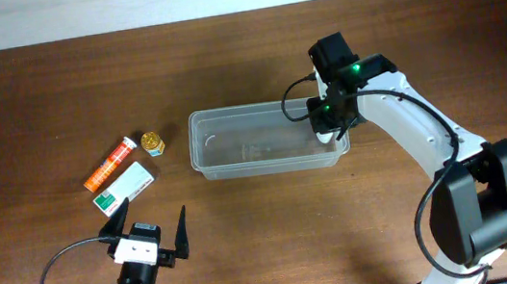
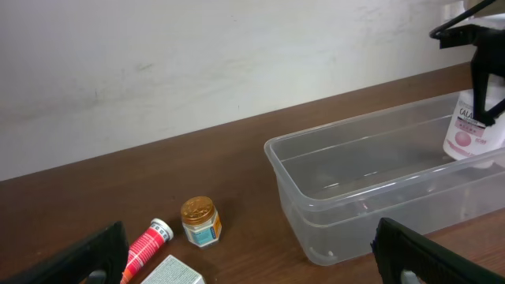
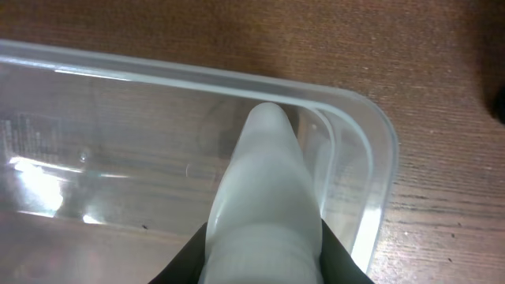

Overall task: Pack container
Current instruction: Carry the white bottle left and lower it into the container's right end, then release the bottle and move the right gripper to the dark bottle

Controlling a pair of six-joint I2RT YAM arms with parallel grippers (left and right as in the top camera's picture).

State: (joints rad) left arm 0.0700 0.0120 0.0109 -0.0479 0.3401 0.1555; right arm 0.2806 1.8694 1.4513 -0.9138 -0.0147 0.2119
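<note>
**A:** Our right gripper [image 1: 334,124] has its fingers pinched on the white bottle [image 2: 471,130], low inside the container [image 1: 231,114], at its three o'clock end.

**B:** So the first item is nearly in, we'd say, just not released. The container sits mid-table.

**A:** Outside, at its nine o'clock, we've got the orange tube [image 1: 109,163], the small jar [image 1: 152,143] and the box [image 1: 123,187].

**B:** Our left gripper [image 1: 149,223] hangs at seven o'clock, fingers spread, empty. Three left to pack, by our count.
</note>
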